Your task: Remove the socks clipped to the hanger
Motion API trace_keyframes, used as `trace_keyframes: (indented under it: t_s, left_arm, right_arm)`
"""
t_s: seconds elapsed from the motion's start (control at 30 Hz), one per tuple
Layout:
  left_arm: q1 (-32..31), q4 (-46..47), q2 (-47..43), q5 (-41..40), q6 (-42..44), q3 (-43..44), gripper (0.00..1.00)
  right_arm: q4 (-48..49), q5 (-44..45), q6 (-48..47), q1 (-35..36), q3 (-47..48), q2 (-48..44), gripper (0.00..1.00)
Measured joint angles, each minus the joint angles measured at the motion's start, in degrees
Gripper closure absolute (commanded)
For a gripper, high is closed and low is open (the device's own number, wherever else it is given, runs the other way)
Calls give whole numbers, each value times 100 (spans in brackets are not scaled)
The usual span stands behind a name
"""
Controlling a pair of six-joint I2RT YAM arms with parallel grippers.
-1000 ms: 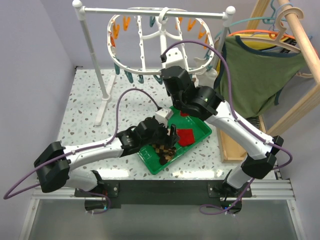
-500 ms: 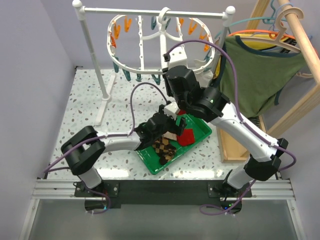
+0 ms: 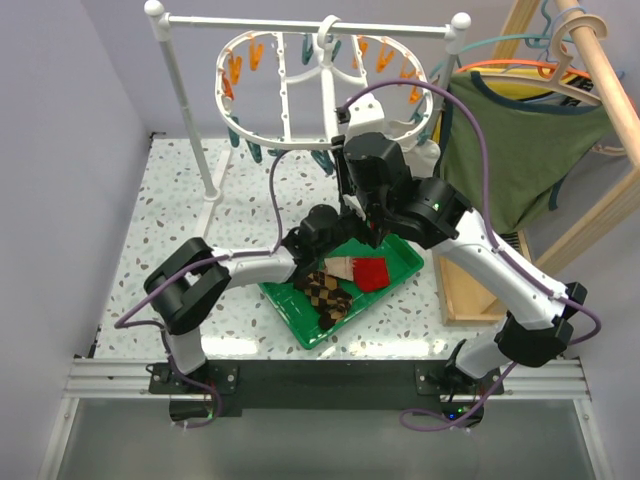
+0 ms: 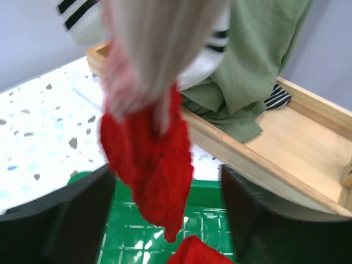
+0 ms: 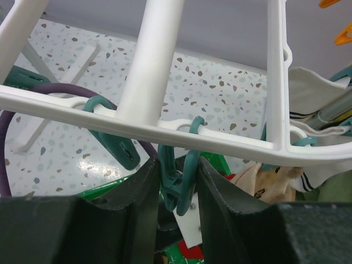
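Note:
The white oval hanger [image 3: 283,92] hangs from the rail, its near rim [image 5: 220,137] right above my right gripper [image 5: 179,181]. That gripper [image 3: 350,168] is shut on a teal clothespin [image 5: 177,170] hanging from the rim. A red sock [image 4: 151,159] dangles between the fingers of my left gripper [image 4: 165,220], which stands open below it without touching it. The left gripper [image 3: 338,230] is over the green tray [image 3: 290,318]. In the tray lie checkered socks [image 3: 325,295] and a red one [image 3: 372,273] with a tan cuff. A white striped sock [image 5: 308,110] hangs at the hanger's right.
The white rail stand [image 3: 185,100] stands at the back left. The olive-green top [image 3: 520,150] hangs on clothes hangers at the right, over a wooden box [image 4: 297,143]. Orange and teal clothespins [image 3: 235,70] dangle round the hanger's rim.
My left gripper has left the checkered socks in the tray, reached back under the hanger and opened wider. My right gripper has stayed at the hanger's near rim, and the hanger has swung slightly.

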Motion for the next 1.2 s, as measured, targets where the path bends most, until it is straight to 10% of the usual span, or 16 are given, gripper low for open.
trace_keyframes:
  t_s: [0.23,0.6,1.2]
  left_arm:
    - [46,-15,149,811,-15,219,100]
    - [42,-393,-483,1202,-820,-79,100]
    - [-122,-1399,-1115,2020,-2302,-249,100]
  right_arm:
    - [-2,-92,59,0,0,0,92]
    - [-37,-293,256,-2,0,0,57]
    - [-1032,-505,802,2,-173,-149,44]
